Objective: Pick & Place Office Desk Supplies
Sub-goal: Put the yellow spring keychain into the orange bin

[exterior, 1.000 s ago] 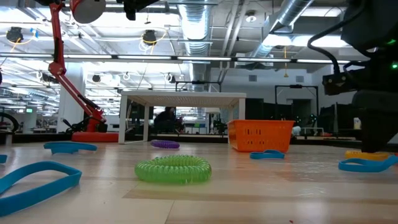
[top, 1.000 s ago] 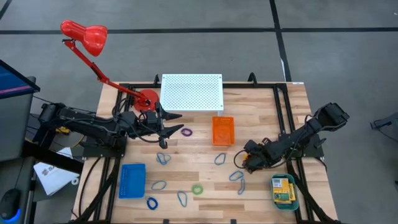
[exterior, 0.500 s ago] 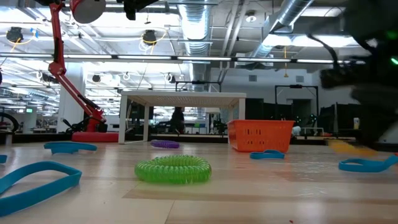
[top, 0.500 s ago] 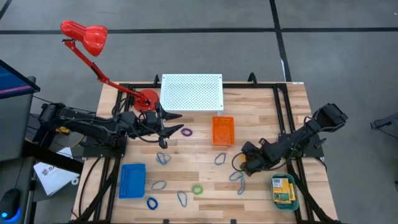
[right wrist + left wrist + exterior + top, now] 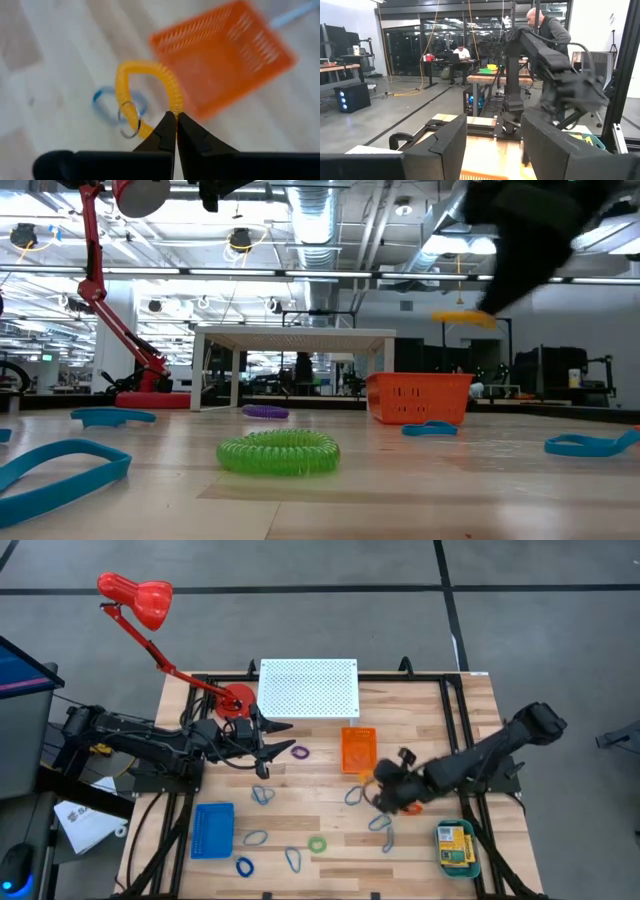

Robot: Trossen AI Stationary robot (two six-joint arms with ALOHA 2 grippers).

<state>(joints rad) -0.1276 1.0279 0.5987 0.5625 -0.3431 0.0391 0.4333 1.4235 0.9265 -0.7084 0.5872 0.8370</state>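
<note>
My right gripper (image 5: 383,787) is shut on a yellow coil ring (image 5: 145,82) and holds it above the table, just near of the orange tray (image 5: 359,749). The ring also shows raised in the low view (image 5: 462,318). My left gripper (image 5: 276,741) waits open at the far left, its fingers wide apart in the left wrist view (image 5: 495,145). A purple ring (image 5: 300,752), a green ring (image 5: 317,844), a blue ring (image 5: 245,866) and several blue-grey clip loops (image 5: 262,795) lie flat on the table. A yellow box (image 5: 454,843) lies in the teal tray (image 5: 470,868). My right gripper pinches the yellow coil ring's strand (image 5: 172,107) between its two shut fingertips, at one spot on the loop. The ring is lifted clear of the table and stands out beyond the fingertips. A small metal ring (image 5: 129,117) hangs on the coil.
A white perforated stand (image 5: 308,688) and the red lamp's base (image 5: 236,698) stand at the far edge. A blue tray (image 5: 213,830) lies near left. A clip loop (image 5: 107,102) lies on the table below the held ring. People show in the room beyond the table (image 5: 545,25).
My right gripper has gone up and toward the table's left and far side, toward the orange tray. The yellow coil ring, which lay on the table, is now lifted clear in the shut fingers.
</note>
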